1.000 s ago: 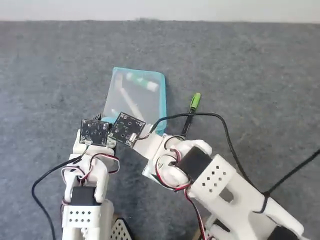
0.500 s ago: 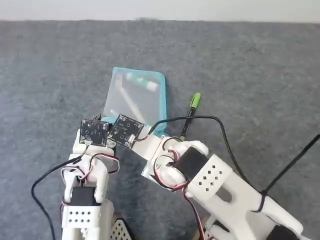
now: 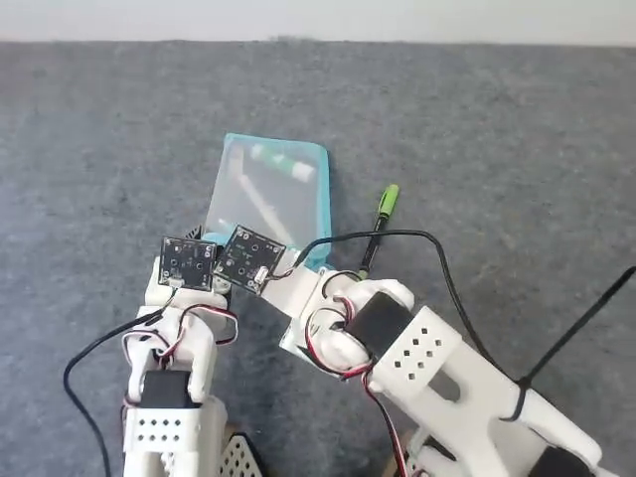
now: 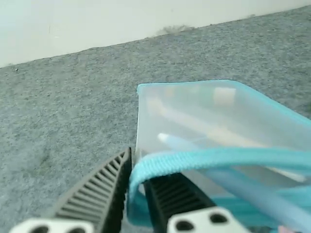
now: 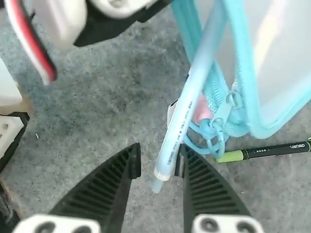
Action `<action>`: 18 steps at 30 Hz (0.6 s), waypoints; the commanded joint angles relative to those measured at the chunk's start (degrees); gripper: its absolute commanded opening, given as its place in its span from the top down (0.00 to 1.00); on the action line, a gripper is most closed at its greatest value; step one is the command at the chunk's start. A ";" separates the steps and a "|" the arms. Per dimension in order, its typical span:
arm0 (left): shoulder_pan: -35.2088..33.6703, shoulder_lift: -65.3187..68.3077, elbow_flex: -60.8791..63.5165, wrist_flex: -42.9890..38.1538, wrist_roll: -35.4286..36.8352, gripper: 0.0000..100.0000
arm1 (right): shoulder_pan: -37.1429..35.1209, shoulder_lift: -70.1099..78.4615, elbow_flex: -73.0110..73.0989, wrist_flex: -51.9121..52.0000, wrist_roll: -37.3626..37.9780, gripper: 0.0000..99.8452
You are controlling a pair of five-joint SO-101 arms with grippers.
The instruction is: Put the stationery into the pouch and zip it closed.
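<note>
While pouch rests on grey carpet, pale wall behind.

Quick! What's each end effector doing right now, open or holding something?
Left end effector: shut on the pouch, at its rim.
Right end effector: open, with the pen lying loose in the gap.

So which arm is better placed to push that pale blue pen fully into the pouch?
Probably right: the right gripper straddles the blue pen, whose far end is already in the pouch. The left gripper is occupied, pinching the pouch's rim.
</note>
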 commanded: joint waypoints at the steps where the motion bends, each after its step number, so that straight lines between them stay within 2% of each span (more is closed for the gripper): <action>1: 0.44 -0.79 -1.89 -2.02 -0.53 0.99 | -0.04 0.13 -0.26 -0.92 -0.53 0.89; 12: 0.44 -0.70 -1.89 -2.02 -0.53 0.99 | 0.04 0.22 -0.26 -0.92 -0.26 0.89; 18: 0.44 -0.70 -1.89 -2.02 -0.53 0.99 | 4.09 0.66 -0.35 -2.51 -0.18 0.88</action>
